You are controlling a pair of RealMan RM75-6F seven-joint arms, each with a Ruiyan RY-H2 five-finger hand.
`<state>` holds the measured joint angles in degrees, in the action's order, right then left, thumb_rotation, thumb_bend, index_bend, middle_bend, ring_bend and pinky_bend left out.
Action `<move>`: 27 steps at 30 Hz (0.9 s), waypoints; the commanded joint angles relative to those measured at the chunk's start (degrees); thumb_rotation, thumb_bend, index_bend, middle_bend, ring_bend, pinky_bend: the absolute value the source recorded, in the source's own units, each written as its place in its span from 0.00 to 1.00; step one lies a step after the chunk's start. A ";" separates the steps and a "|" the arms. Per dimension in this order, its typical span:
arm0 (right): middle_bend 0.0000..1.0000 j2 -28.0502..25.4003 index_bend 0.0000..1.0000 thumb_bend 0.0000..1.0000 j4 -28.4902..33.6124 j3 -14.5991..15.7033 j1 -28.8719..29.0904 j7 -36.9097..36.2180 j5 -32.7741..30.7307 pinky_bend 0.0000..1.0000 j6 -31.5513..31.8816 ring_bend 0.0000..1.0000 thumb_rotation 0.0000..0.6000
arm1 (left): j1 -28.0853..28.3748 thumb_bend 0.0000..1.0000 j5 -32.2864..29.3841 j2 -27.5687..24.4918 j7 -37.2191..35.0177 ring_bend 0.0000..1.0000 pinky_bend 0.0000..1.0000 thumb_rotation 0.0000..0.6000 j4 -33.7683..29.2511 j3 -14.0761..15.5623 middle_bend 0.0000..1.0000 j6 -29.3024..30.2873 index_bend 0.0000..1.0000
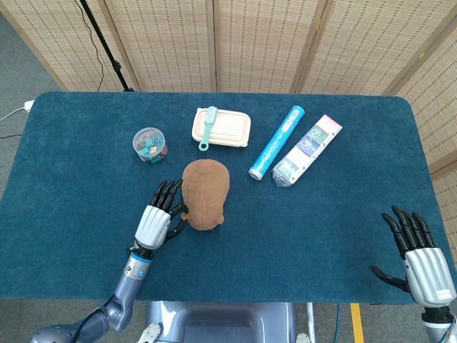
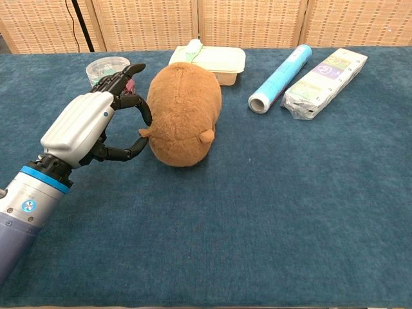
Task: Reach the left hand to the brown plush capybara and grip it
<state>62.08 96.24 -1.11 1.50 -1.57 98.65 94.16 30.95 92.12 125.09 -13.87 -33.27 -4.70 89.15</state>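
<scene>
Here the brown plush capybara lies on the blue surface, near the middle and a little to the left, just in front of a cream lidded box with a teal brush lying on its lid. The left hand sits right beside the toy's left flank, its fingers curled toward the fur and the thumb reaching in low at the side; the fingertips touch or nearly touch the plush, but the hand does not wrap around it, and only the toy's ear is pinched between thumb and index finger. In the head view the right hand hovers at the near right corner of the surface, fingers spread and holding nothing. Further back stand a small clear tub of coloured bits, a light blue tube, and a wrapped packet just beside it.
</scene>
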 commanded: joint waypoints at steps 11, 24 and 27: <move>0.00 -0.09 0.00 0.00 0.09 0.13 0.01 -0.18 0.23 0.00 0.07 0.00 1.00 | 0.74 0.36 -0.33 -0.05 0.67 0.00 0.00 1.00 -0.23 -0.20 0.00 -0.93 0.59; 0.00 -0.28 0.00 0.00 0.15 0.19 -0.07 -0.71 0.49 0.00 0.44 0.00 1.00 | 1.06 0.47 -0.43 -0.18 1.25 0.00 0.00 1.00 -0.84 -0.33 0.00 -1.02 0.65; 0.00 -0.43 0.00 0.00 0.65 0.15 0.11 -1.03 0.74 0.00 0.38 0.00 1.00 | 1.16 0.48 -0.64 -0.25 1.68 0.00 0.00 1.00 -1.59 -0.58 0.00 -1.11 0.66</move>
<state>61.70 96.81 -0.94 1.55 -2.54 99.36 94.56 32.06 91.55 124.87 -12.35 -34.67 -5.18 88.05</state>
